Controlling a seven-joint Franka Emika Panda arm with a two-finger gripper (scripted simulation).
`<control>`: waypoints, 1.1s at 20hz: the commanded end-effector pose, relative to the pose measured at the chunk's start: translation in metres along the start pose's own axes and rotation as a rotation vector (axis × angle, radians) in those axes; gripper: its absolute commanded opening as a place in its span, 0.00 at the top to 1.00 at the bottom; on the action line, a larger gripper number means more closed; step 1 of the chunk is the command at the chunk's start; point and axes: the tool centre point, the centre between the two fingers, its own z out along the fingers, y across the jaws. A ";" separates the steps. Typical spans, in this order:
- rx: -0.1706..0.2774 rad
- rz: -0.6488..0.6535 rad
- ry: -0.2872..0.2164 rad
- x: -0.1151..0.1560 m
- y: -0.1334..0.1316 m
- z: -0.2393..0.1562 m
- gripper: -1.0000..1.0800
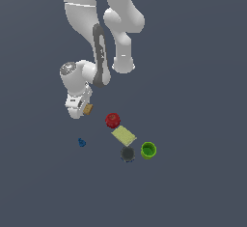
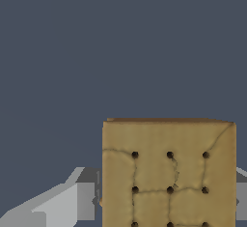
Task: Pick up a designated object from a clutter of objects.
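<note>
Exterior view: the arm [image 1: 99, 52] bends down from the top of the frame, and its gripper [image 1: 83, 109] sits left of the clutter. The tan cracker [image 1: 88, 108] shows at the gripper's tip, well apart from the other items. To its right lies the red ball [image 1: 113, 120], with the yellow-green rectangle [image 1: 124, 135] just beside it, lower and to the right. Below the rectangle sits the dark grey round thing [image 1: 127, 153], and the green cup [image 1: 148, 150] stands upright just right of that. The tiny blue piece [image 1: 82, 143] lies alone at the left, below the gripper. Whether the cracker rests on the floor or is off it cannot be told here.

Wrist view: the cracker [image 2: 169, 173] fills the lower right, its dotted face toward the camera. Grey fingers [image 2: 86, 201] show on either side, closed against its edges. Behind is only plain grey-blue ground.
</note>
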 end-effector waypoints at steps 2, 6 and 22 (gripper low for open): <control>-0.001 0.000 0.000 0.000 0.000 0.000 1.00; 0.000 0.000 0.000 0.000 0.000 0.000 1.00; 0.001 -0.001 0.000 0.010 0.018 -0.064 1.00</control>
